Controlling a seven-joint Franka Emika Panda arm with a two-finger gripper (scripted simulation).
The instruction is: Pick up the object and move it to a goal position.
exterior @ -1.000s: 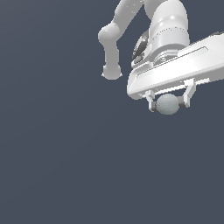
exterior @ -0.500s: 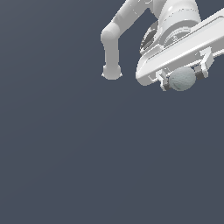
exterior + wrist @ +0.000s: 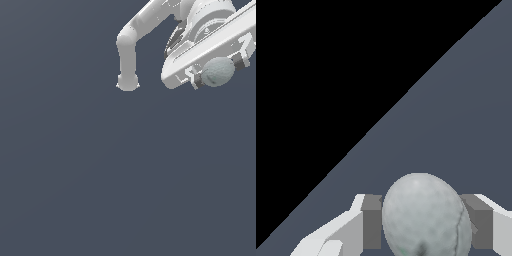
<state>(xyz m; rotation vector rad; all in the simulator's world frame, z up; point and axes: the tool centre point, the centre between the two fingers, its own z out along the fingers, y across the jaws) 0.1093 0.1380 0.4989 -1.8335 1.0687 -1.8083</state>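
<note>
Slate-grey ground (image 3: 100,175) fills nearly the whole exterior view, flat and unbroken, with nothing lying on it below or beside the arm. White arm links (image 3: 131,40) bend down from the upper edge and end in a rounded joint that hangs apart from the ball, toward the exterior view's left of it. Beside that joint, the broad white hand body (image 3: 210,50) slants across the upper corner on the exterior view's right, partly cut off by the picture's edge. Under that body the pincer (image 3: 218,73) is clamped on the ball (image 3: 218,71), a pale grey-green, faintly speckled sphere that sits between the two short dark-tipped fingers, touching both. Ball and pincer appear raised off the grey ground, close to the view's upper right corner, with wide open ground spreading away from the ball toward the exterior view's left and downward.

Seen from the wrist, the ball (image 3: 425,216) bulks large between two grey finger pads (image 3: 372,222), one pressed to each side of it. Beyond the ball, grey ground (image 3: 466,110) runs to a straight diagonal edge, past which all is black. Nothing stands near the ball on that ground.
</note>
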